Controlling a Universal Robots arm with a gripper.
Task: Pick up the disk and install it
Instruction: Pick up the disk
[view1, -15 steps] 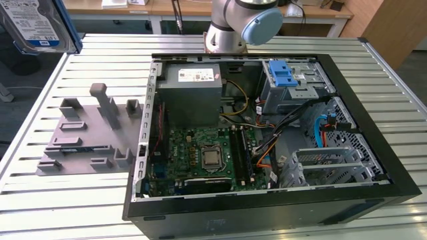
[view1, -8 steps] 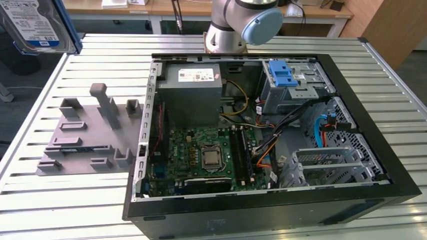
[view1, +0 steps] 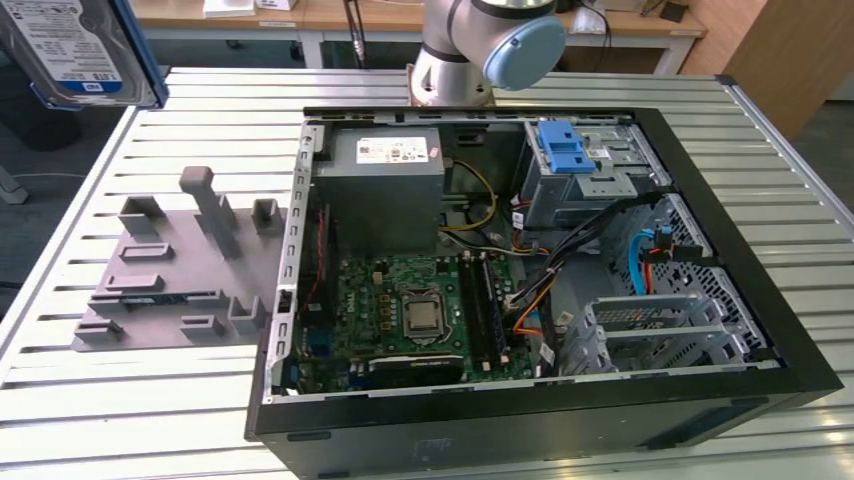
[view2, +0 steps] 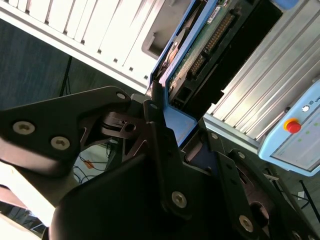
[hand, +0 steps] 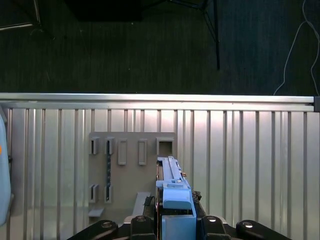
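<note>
Aloft at the upper corner of the exterior view's left, the disk (view1: 83, 50) hangs well apart from the open computer case (view1: 534, 425) on the slatted table (view1: 134, 400), high enough, it appears, to clear the case walls. The grey fixture (view1: 174, 270) lies beside the case, and the drive cage (view1: 594, 185) sits inside it. In the second wrist view the gripper (view2: 180, 130) is clamped on the disk, its black fingers (view2: 156, 125) pinching the blue rail (view2: 179, 120), a hold that seemingly leaves the green circuit board (view2: 210, 37) and its connectors free. In the first wrist view the disk (hand: 172, 187) stands edge-on in the gripper (hand: 175, 227), directly over the fixture (hand: 130, 150). Its face is silver with a blue-and-white label, framed in blue plastic.
</note>
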